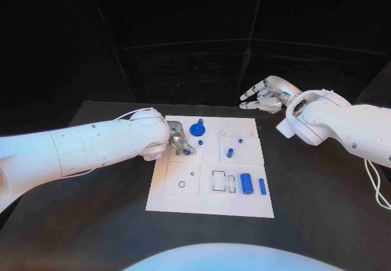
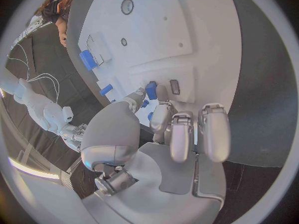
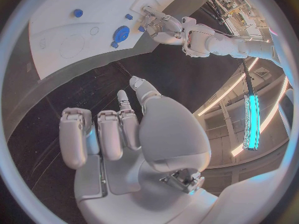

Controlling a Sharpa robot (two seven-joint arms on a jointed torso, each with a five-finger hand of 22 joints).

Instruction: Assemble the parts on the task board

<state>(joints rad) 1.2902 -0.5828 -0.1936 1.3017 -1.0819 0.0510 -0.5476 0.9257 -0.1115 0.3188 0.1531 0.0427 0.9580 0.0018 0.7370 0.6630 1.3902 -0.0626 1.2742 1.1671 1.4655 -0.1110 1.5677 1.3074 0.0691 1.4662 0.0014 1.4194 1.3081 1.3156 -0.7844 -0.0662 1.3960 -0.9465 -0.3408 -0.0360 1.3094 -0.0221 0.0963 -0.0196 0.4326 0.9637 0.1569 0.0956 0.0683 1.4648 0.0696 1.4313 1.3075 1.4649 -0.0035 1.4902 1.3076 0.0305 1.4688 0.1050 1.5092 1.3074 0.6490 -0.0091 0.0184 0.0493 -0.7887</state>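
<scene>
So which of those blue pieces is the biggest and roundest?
The round blue knob-like part near the far edge of the task board, just beyond the left hand. The other blue parts are slimmer cylinders or small pegs.

Head camera overhead; wrist cameras sharing task board (image 1: 210,169).

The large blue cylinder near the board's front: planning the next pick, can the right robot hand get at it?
Probably yes: the large blue cylinder lies uncovered, and the right robot hand holds nothing.

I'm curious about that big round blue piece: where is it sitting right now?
In the head view the round blue piece stands near the far edge of the task board, just beyond the left hand.
</scene>
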